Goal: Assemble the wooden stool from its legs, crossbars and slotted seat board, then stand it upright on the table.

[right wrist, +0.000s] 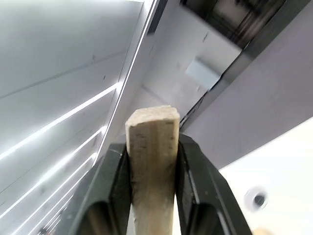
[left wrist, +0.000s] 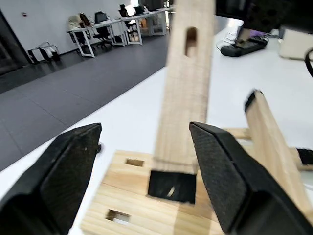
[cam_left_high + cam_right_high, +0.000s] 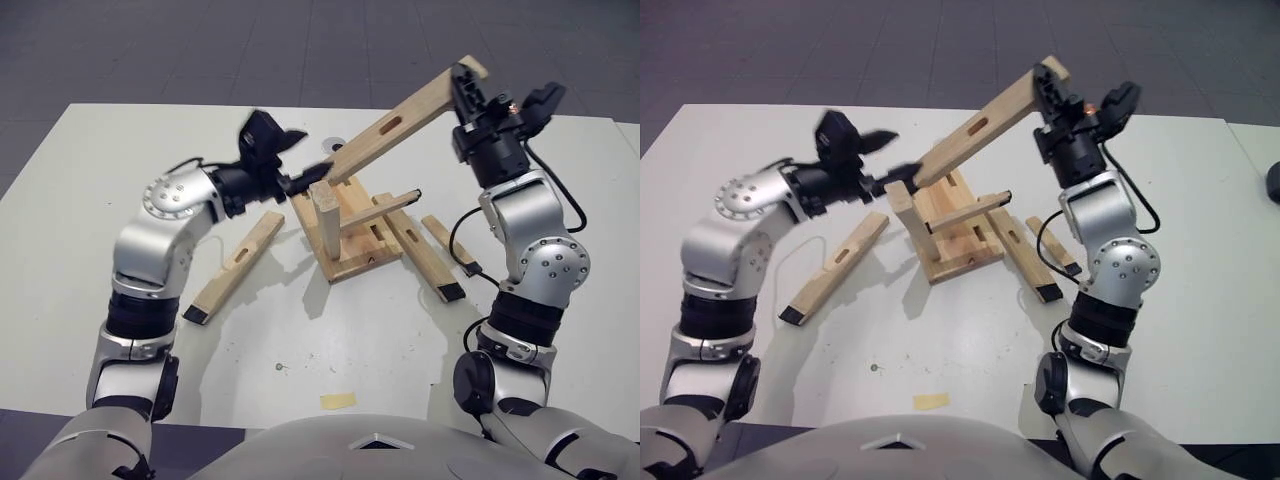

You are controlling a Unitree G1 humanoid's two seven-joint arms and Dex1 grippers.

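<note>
A white bench (image 3: 100,150) carries a partly built wooden stool. The slotted seat board (image 3: 352,262) lies flat on it and serves as the landmark here.

One upright leg (image 3: 325,212) stands on the seat board, near its left side. A crossbar (image 3: 395,205) slants above the board's right half. Whether it is seated in anything cannot be told.

The right claw (image 1: 151,161) is high above the seat board and off to its right, pinching the top end of the held leg (image 3: 400,120). This leg slopes down towards the far side of the seat board. Its lower end is in the air, well above the board.

The left claw (image 2: 146,164) sits high above the seat board's far left corner. Its fingers are spread wide on either side of the held leg's lower end and are not closed on it.

A loose leg (image 3: 237,262) lies flat to the left of the seat board, well apart from it. A second loose leg (image 3: 422,252) lies just beside its right edge.

The job looks less than half done. One leg is fitted and a second is being placed. Two legs and the crossbars have yet to be fitted, and the stool must then be turned upright.
</note>
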